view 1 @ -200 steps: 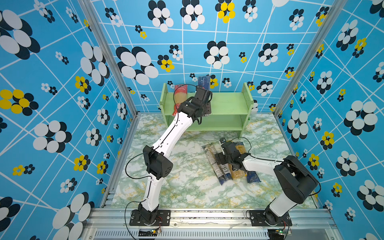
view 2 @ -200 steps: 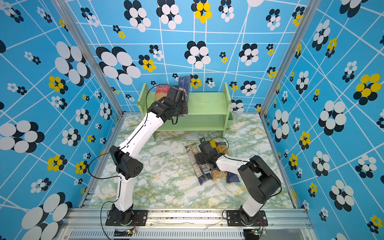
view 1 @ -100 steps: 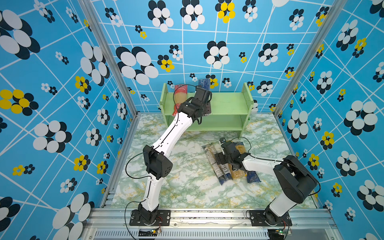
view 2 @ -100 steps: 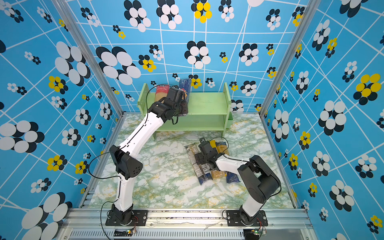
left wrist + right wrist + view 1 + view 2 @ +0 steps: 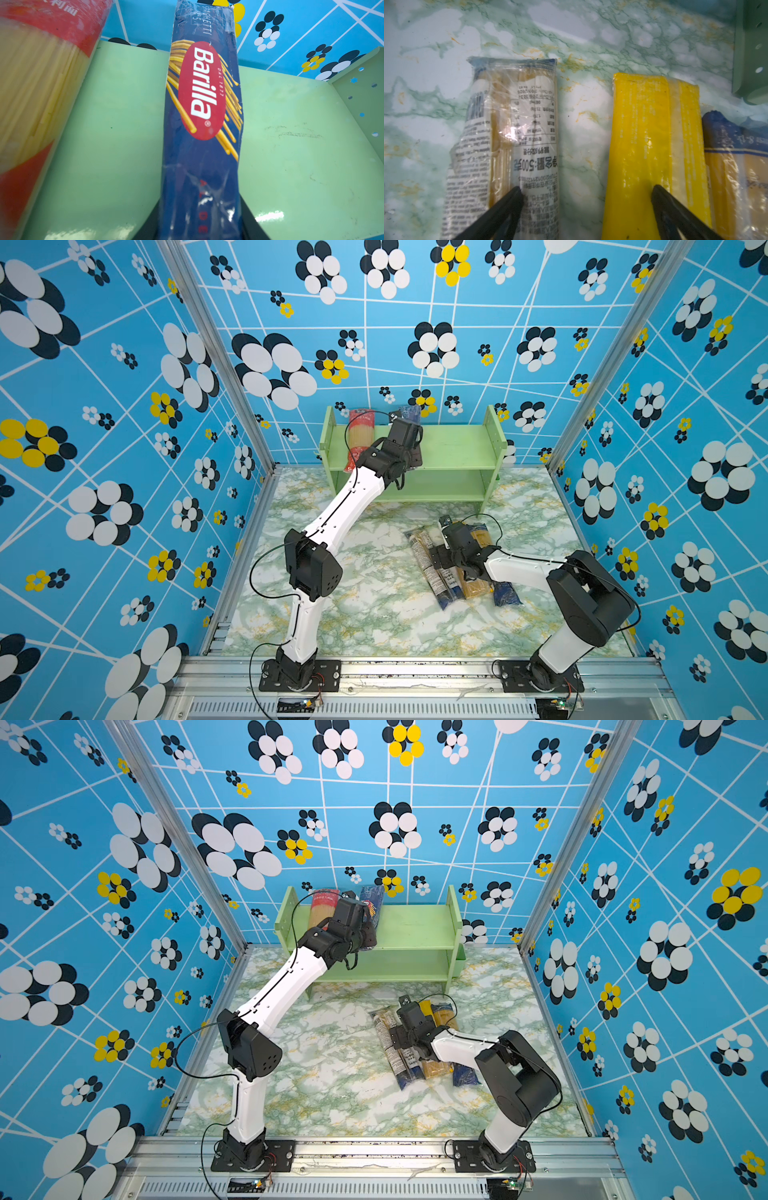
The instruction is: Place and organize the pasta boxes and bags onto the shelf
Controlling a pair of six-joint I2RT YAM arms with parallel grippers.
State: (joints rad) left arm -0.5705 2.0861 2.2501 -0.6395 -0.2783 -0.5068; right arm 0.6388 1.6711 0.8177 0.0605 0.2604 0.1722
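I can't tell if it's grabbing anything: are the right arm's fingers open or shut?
Open. The right fingers stand wide apart, one tip over the white-label pack, the other over the yellow pack, gripping neither.

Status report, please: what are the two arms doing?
Left fingers clamp Barilla pack over shelf beside red bag. Right fingers open over yellow pack. Nothing blocking.
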